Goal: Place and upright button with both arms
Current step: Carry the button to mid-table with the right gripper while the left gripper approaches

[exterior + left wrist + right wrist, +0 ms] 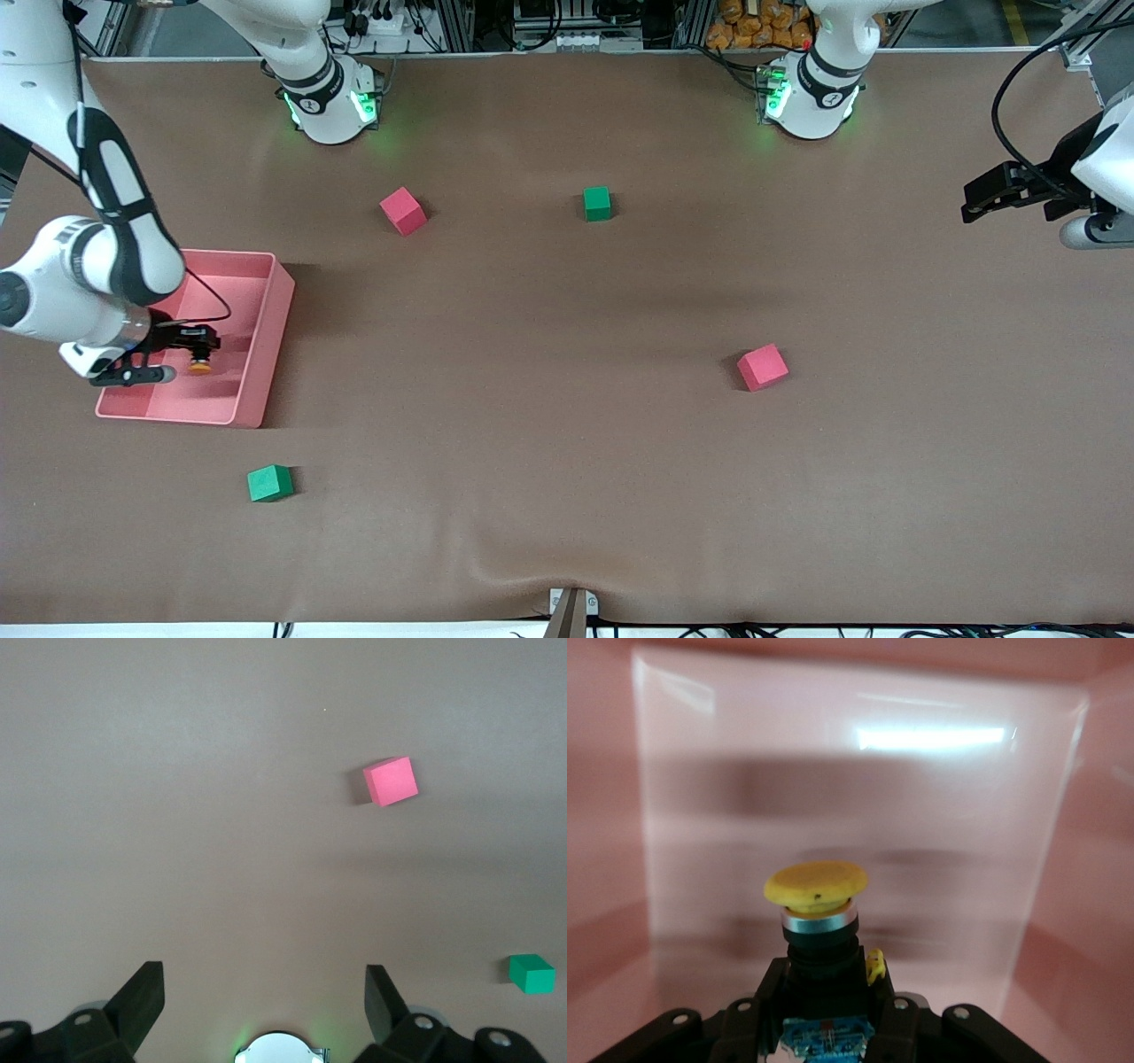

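The right pincer is clamped on the button inside the pink bin, cap pointing away from the wrist. The left pincer waits wide open and empty, well apart from the bin over the counter.

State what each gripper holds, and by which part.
The right gripper, inside the pink tray, is shut on the button, gripping its dark body below the orange cap. The left gripper is open, holding nothing.

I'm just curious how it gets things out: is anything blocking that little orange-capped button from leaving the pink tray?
The right gripper is already shut on the small orange-capped push-button inside the pink plastic tray. Only the tray's low walls surround it; nothing visible covers it from above, so lifting it looks unobstructed.
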Action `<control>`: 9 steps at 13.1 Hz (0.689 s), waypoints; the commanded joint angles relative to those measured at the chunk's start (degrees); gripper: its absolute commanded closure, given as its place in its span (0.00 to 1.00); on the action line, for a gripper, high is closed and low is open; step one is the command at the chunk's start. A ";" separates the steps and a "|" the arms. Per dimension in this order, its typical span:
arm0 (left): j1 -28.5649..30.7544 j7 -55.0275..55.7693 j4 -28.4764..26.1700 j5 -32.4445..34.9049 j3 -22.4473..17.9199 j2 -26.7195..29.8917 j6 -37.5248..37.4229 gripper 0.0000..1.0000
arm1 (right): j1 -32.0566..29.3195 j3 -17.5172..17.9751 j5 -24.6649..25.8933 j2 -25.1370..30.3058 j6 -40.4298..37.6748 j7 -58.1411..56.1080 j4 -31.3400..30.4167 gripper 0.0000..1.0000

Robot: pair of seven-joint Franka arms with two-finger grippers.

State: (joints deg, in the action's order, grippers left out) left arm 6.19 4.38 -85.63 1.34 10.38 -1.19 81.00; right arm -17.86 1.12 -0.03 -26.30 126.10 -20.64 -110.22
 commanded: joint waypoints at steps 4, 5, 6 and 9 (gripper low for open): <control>-0.39 -0.07 -0.32 1.03 1.83 0.23 -0.75 0.00 | 7.29 0.46 -1.20 0.82 -28.15 9.54 21.95 1.00; -0.82 0.28 -0.24 0.77 1.92 -1.00 -0.67 0.00 | 9.75 0.46 -1.29 0.73 -30.71 13.05 24.76 1.00; -1.26 0.37 -0.15 0.51 2.10 -2.31 -0.40 0.00 | 12.48 0.55 -2.33 0.64 -31.95 16.13 26.45 1.00; -2.23 0.46 -0.06 -0.02 2.36 -7.76 0.56 0.00 | 20.82 0.37 -11.46 0.29 -31.45 26.76 28.48 1.00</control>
State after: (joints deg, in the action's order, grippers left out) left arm 4.25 4.40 -86.61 1.33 12.29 -5.15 81.05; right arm -1.46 2.15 -7.82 -24.67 95.33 0.28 -84.16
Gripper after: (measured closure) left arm 0.000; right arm 0.590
